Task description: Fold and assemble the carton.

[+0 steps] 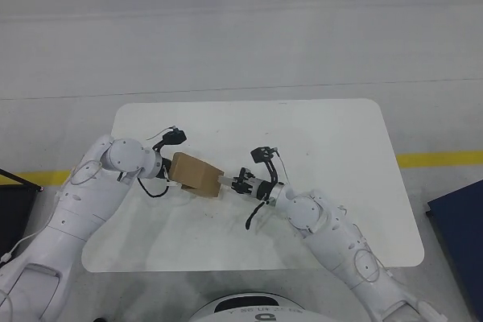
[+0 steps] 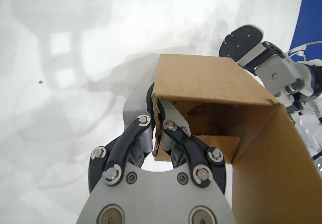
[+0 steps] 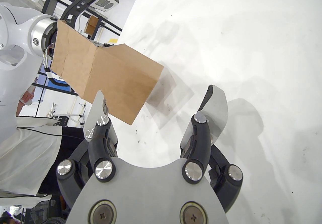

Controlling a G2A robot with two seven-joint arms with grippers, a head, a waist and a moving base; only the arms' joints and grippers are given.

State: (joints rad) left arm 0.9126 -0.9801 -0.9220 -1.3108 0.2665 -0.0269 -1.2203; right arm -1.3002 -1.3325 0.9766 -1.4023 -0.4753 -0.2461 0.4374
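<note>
Left pincer [image 2: 156,109] tight around carton [image 2: 201,74] edge

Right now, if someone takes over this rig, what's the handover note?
Left tool: shut on a wall edge of the carton, holding it over the table.
Right tool: open, at the carton's other end; whether it touches is unclear.
Done: carton opened into a box shape.
To do: the gripped end is open with its flaps unfolded; fold them and close it.
</note>
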